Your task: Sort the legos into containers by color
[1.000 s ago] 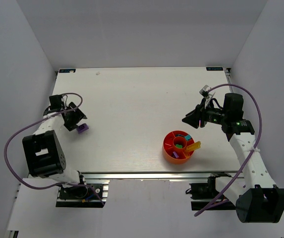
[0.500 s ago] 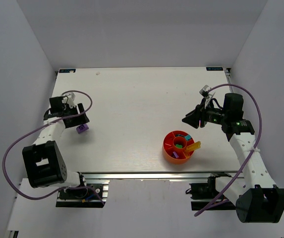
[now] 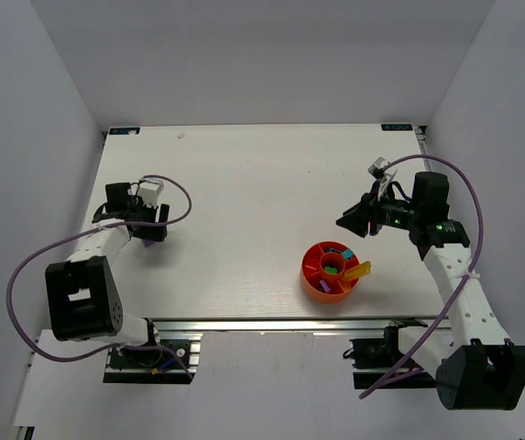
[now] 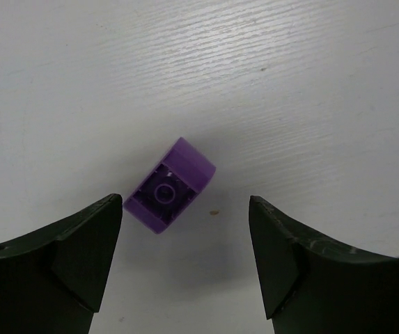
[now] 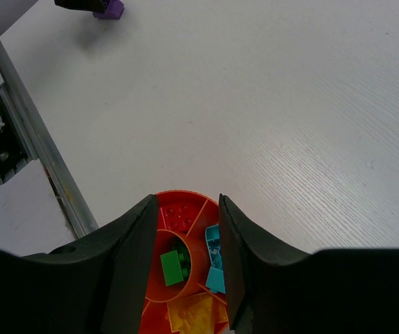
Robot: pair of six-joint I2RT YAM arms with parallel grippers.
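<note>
Over purple lego [image 4: 169,193], left claw [image 4: 185,203] points down, jaws apart.

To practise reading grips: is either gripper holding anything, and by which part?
Nothing is held. The left gripper stands open astride the purple brick; the right gripper is open and empty.

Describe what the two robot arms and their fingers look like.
Both the left arm and the right arm have white tube-like links between boxy black joint housings. A thin purple cable loops loosely alongside each. The left fingers and right fingers are broad, dark, matte wedges with rounded tips. No markings are readable.
</note>
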